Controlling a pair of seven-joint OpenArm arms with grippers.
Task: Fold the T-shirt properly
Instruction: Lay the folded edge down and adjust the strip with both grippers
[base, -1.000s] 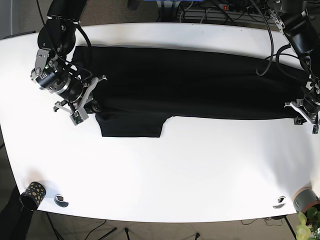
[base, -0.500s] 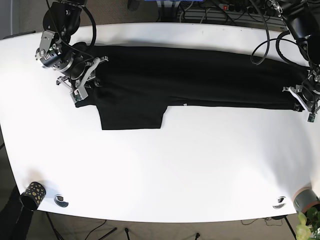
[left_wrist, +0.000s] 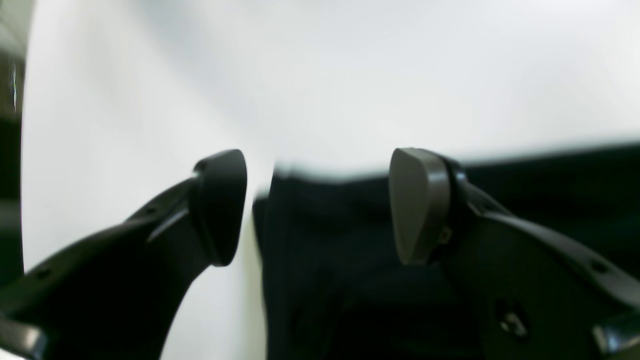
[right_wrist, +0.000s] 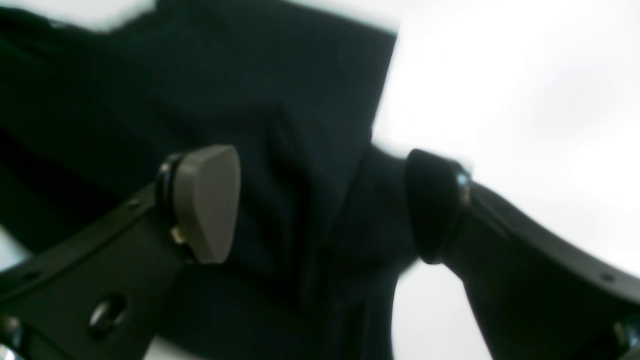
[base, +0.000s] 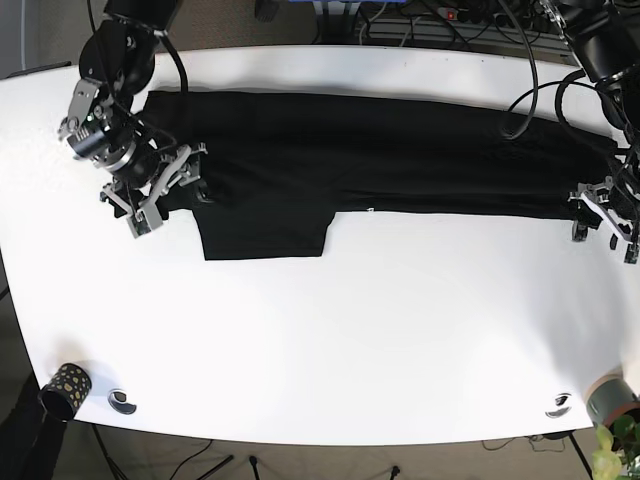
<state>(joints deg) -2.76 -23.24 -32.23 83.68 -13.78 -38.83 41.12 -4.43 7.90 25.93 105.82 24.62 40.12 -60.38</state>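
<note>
Base view: black T-shirt (base: 380, 165) spread flat on white tabletop (base: 350, 340).
Left hand (left_wrist: 320, 205) and right hand (right_wrist: 320, 202) both released, fingers straddling cloth edges (wrist views blurred).

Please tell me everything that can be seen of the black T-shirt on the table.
The black cloth T-shirt lies flat on the white table, folded into a long band stretching left to right. One sleeve flap sticks out toward the near edge. The open left hand and open right hand each straddle one end.
</note>
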